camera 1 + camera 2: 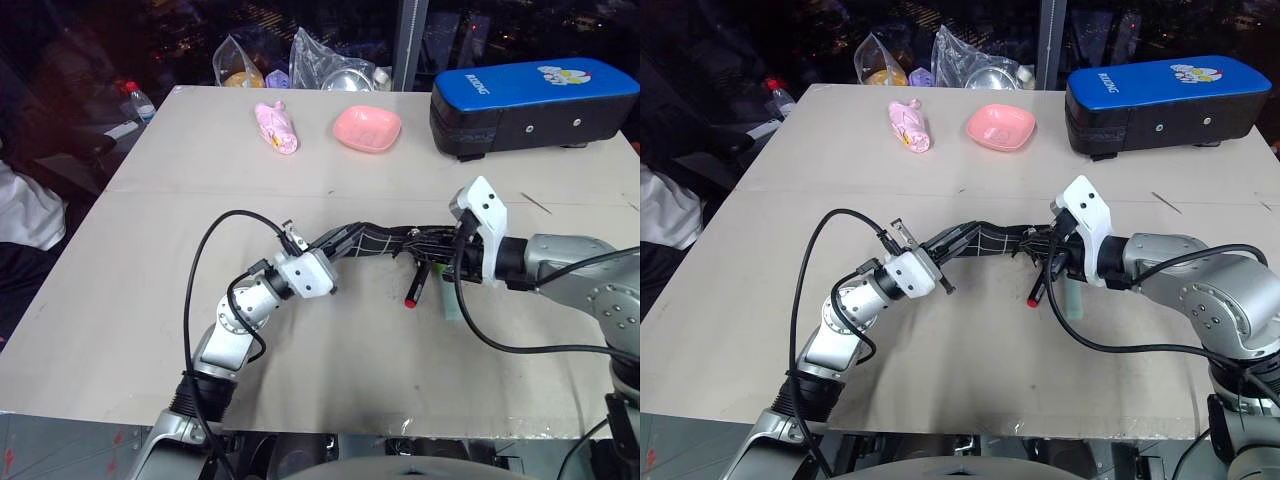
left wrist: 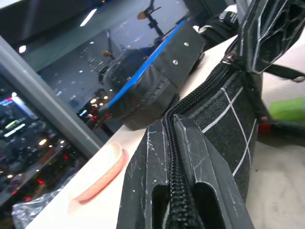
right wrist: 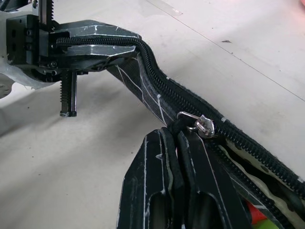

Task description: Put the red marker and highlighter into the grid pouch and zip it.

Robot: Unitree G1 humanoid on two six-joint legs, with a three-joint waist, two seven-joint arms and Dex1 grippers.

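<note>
Above table [image 1: 120, 300], both grippers pinch grid pouch [image 1: 375, 242] betw them

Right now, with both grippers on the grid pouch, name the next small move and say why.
Probably have the right gripper draw the zipper pull along the teeth. The left gripper is shut on the end of the grid pouch, holding it taut. The right pinches the tab by the slider, and its wrist view shows the pouch gaping open on one side of the slider.
</note>
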